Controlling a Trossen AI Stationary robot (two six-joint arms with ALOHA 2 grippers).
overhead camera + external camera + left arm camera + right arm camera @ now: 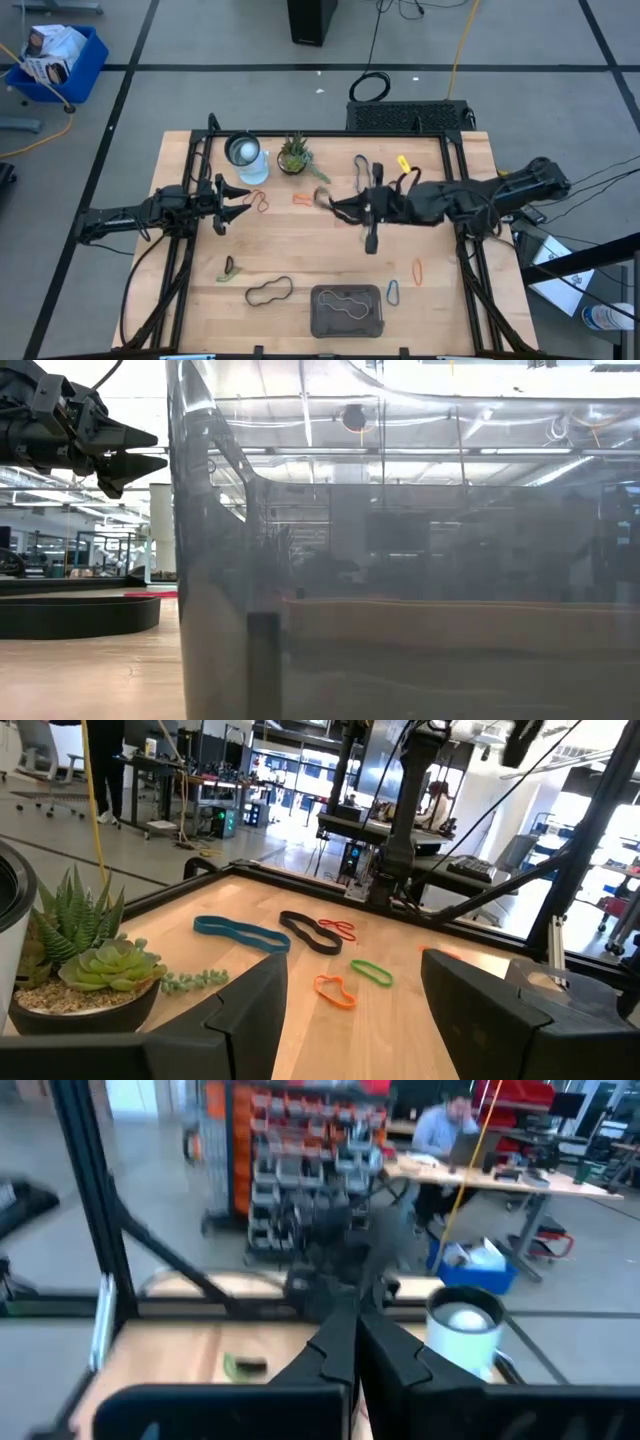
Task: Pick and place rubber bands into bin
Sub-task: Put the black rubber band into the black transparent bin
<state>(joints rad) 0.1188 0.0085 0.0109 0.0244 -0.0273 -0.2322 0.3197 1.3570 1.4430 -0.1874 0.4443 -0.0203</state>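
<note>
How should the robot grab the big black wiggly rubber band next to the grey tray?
Probably from straight above, pinching one strand. The black rubber band lies flat on the table, left of the tray, so its narrow middle, where the strands run close, looks easiest to nip.

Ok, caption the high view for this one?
Left gripper open near the cup, right gripper shut mid-table, one whitish rubber band already in the bin.

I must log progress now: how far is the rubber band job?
Done: one wavy whitish rubber band lies in the dark grey rectangular bin. In hand: nothing visible; the right gripper is shut mid-table, and the left gripper is open. Left: a large black band, an orange band and others.
</note>
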